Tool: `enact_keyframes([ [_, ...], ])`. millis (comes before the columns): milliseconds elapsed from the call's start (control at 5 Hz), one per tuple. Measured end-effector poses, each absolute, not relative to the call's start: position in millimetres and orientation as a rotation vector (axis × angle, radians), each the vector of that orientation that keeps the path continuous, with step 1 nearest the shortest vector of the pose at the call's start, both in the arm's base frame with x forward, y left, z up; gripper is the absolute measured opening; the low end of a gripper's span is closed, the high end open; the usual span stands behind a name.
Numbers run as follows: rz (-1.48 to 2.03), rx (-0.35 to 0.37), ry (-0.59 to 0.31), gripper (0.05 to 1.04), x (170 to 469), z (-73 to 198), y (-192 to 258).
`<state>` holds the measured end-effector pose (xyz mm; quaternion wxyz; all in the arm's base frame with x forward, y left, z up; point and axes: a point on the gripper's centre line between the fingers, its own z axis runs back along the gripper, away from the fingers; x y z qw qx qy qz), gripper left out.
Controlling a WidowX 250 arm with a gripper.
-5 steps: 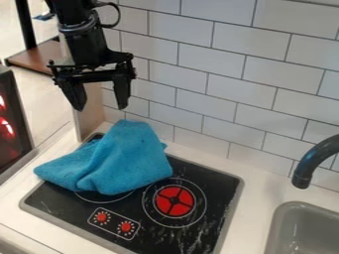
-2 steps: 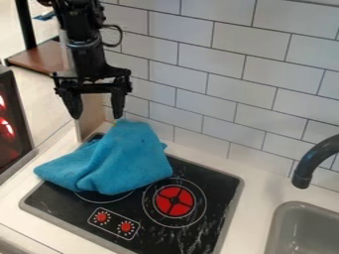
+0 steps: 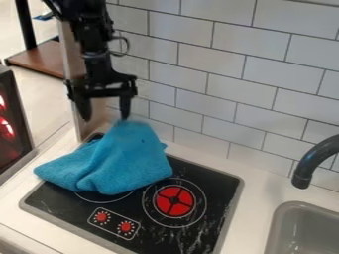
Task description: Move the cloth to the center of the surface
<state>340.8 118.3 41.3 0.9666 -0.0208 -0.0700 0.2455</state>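
Nearest the viewer, the white table (image 3: 255, 208) holds a black stove top (image 3: 225, 186) with a gray rim. Toward its near left side, two red knobs (image 3: 102, 217) sit side by side inside a thin rounded outline. Pale streaks mark the near right part of the black surface. At the near right corner of the scene is a gray sink (image 3: 281, 230).

Behind the knobs and to their right is a round red burner (image 3: 174, 201) with a dark cross at its middle, ringed by thin pale circles. Left of it lies the bright blue cloth (image 3: 126, 163), the thing to be moved. It is heaped in loose folds over the far left part of the stove top, rising to a peak at the back; its left tip reaches past the rim onto the table. Part of another pale ring shows under its front edge. On the right, a dark curved faucet (image 3: 308, 161) bends down near the sink.

The black claw (image 3: 104, 118) hangs from the upper left, pointing down at the cloth's peak. Its two fingers are spread. The right-hand one seems very near the fabric, though whether they touch is hard to tell. White brick-shaped tiles (image 3: 212, 89) cover the wall behind.
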Motion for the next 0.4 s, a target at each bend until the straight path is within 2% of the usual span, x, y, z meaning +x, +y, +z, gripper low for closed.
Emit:
enact_keyframes([
  [400,0.507,-0.049,-0.125,0.999,359.3,16.3,121.5],
])
